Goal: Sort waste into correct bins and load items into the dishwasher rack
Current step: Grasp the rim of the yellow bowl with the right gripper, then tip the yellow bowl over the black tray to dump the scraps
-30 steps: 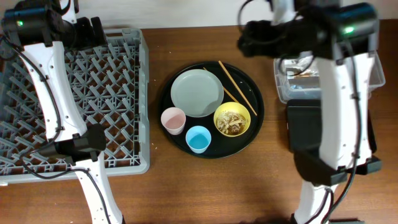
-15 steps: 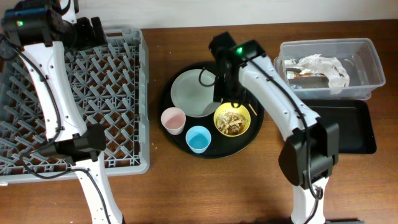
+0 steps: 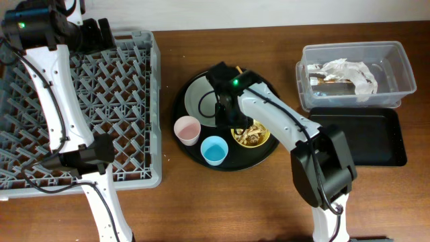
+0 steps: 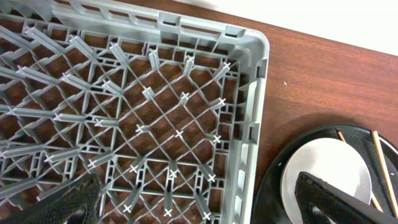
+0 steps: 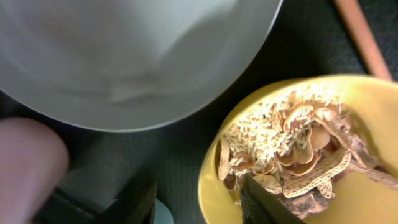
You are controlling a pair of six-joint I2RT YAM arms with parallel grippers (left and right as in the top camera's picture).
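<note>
My right gripper (image 5: 202,202) is open and low over the yellow bowl (image 5: 348,186), its fingers astride the bowl's left rim, one finger among the beige food scraps (image 5: 292,140). The grey-green plate (image 3: 201,101), pink cup (image 3: 187,130) and blue cup (image 3: 214,150) stand beside the bowl (image 3: 254,133). A chopstick (image 5: 364,34) lies past the bowl. My left gripper (image 4: 199,205) is open and empty above the grey dishwasher rack (image 3: 80,101). The clear tub (image 3: 402,67) holds white napkins (image 3: 346,69) and the wrapper (image 3: 326,81). The shallow black tray (image 3: 366,138) lies in front of it.
The dishes sit on a large round black tray (image 3: 235,160) in the middle of the wooden table. The rack's right wall (image 4: 252,124) runs close to that tray's left edge. My right arm reaches across the tray from the right.
My right arm swung left from above the clear tub to the round tray and came down at the yellow bowl's left rim. The left arm has not moved.
</note>
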